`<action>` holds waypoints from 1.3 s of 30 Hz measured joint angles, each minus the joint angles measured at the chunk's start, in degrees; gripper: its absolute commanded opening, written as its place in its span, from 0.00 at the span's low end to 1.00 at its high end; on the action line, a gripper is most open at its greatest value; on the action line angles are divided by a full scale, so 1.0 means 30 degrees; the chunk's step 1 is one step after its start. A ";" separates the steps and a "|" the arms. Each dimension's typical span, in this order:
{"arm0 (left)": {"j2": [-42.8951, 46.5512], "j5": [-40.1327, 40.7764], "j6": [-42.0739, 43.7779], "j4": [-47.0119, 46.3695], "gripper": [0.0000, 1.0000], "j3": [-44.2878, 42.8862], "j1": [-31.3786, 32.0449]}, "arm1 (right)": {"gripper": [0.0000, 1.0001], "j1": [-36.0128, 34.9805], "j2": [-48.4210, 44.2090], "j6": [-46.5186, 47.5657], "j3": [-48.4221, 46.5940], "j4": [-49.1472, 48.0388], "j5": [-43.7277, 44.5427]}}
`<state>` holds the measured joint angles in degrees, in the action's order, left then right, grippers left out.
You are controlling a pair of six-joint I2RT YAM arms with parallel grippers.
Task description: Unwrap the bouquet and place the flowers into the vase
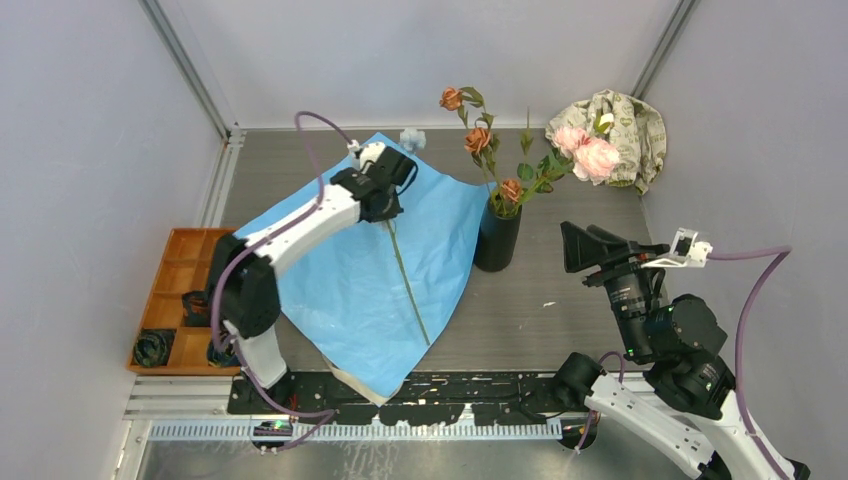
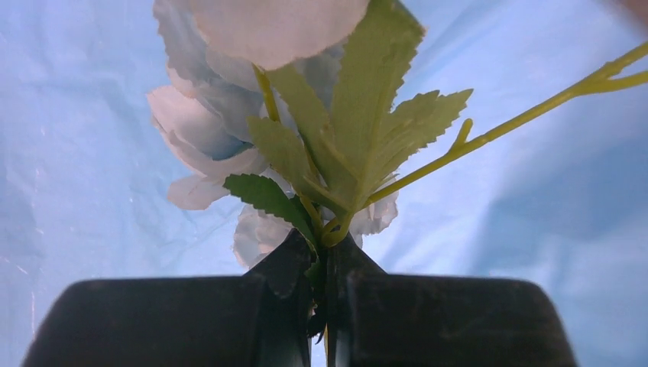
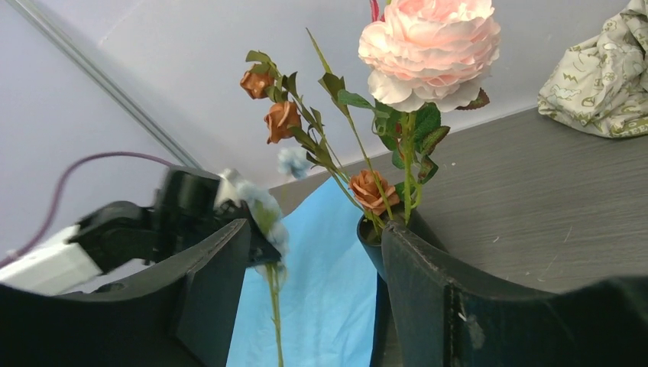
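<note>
- Starting at the left, we see a wooden tray [image 1: 175,262] at the tabletop's edge, well apart from the work, and we leave it alone.
- The left fingers [image 2: 284,267] are clenched on the stem [image 1: 410,290] of a pale blue flower [image 2: 206,130], just below its head and leaves, above the blue paper [image 1: 340,290], which lies spread open.
- The rest of that stem trails across the paper toward the near edge, so we judge the step in hand to be carrying this flower to the vase [image 1: 497,240].
- To do it well, we should lift until the stem's tip clears the paper, let it hang close to upright, and only then move right. Dragging it could tug the paper against the vase.
- The vase stands upright at the paper's right edge and already holds orange-brown and pink flowers [image 1: 590,155]. We should aim the stem tip at a free gap inside the rim and lower slowly to avoid tangling leaves.
- The right fingers [image 3: 428,275] stand released and hold nothing, to the right of the vase; they could steady it.
- A patterned cloth [image 1: 625,125] sits in the far right corner.
</note>
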<state>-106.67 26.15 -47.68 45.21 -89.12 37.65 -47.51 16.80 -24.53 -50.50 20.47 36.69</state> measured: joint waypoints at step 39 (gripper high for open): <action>0.6186 -0.5974 1.5416 -2.2739 0.00 -0.3614 0.6790 | 0.70 0.0000 -0.1545 -0.0313 0.0240 0.1202 0.1020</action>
<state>-88.12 8.23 -1.43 -23.00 -99.96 58.02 -47.51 12.16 -25.47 -49.78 24.08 39.75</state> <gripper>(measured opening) 0.039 0.699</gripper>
